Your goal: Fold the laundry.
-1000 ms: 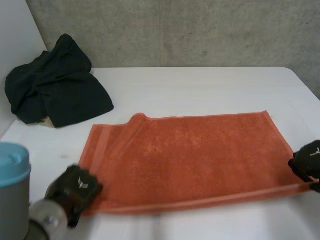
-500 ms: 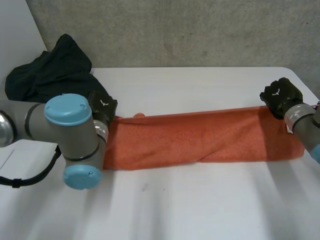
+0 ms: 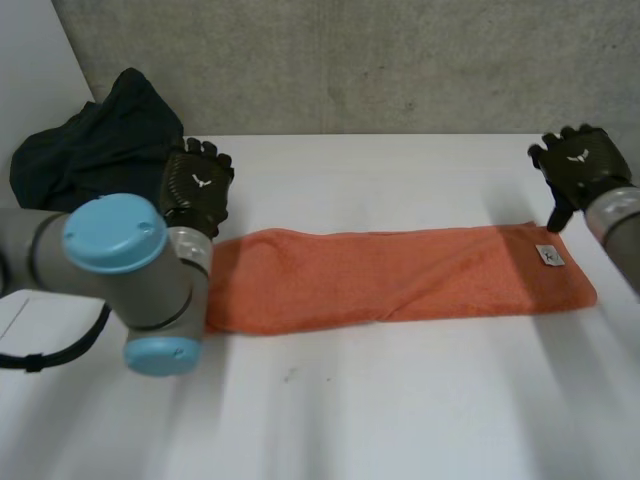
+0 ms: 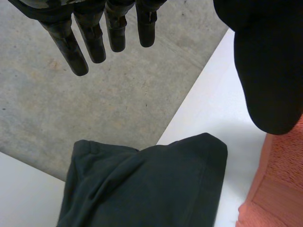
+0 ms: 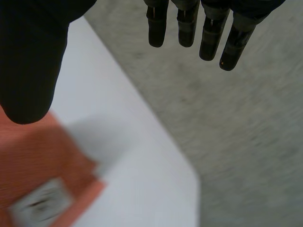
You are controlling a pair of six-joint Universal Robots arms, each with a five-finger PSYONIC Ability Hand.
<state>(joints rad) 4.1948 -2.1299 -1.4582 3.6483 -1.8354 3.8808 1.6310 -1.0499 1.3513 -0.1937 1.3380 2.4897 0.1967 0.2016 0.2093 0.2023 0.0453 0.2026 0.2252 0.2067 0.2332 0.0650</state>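
An orange towel [image 3: 400, 275] lies folded in half lengthwise as a long strip across the white table [image 3: 380, 400]. A white label [image 3: 550, 256] shows at its right end. My left hand [image 3: 196, 187] hovers just above the strip's far left corner, open, fingers straight [image 4: 90, 40] and holding nothing; the towel's corner [image 4: 279, 189] lies below its thumb. My right hand [image 3: 578, 170] hangs over the far right corner, open too, with straight fingers [image 5: 208, 35] and the towel [image 5: 42, 161] and label [image 5: 40, 203] under its thumb.
A heap of dark clothes [image 3: 95, 150] sits at the table's far left, beside my left hand, also seen as dark cloth [image 4: 142, 184]. A concrete floor shows beyond the table. My left arm [image 3: 115, 270] crosses the near left.
Both hands carried the towel's near edge to the far edge, folding it in half, then let go and opened, lifting slightly away from the corners.
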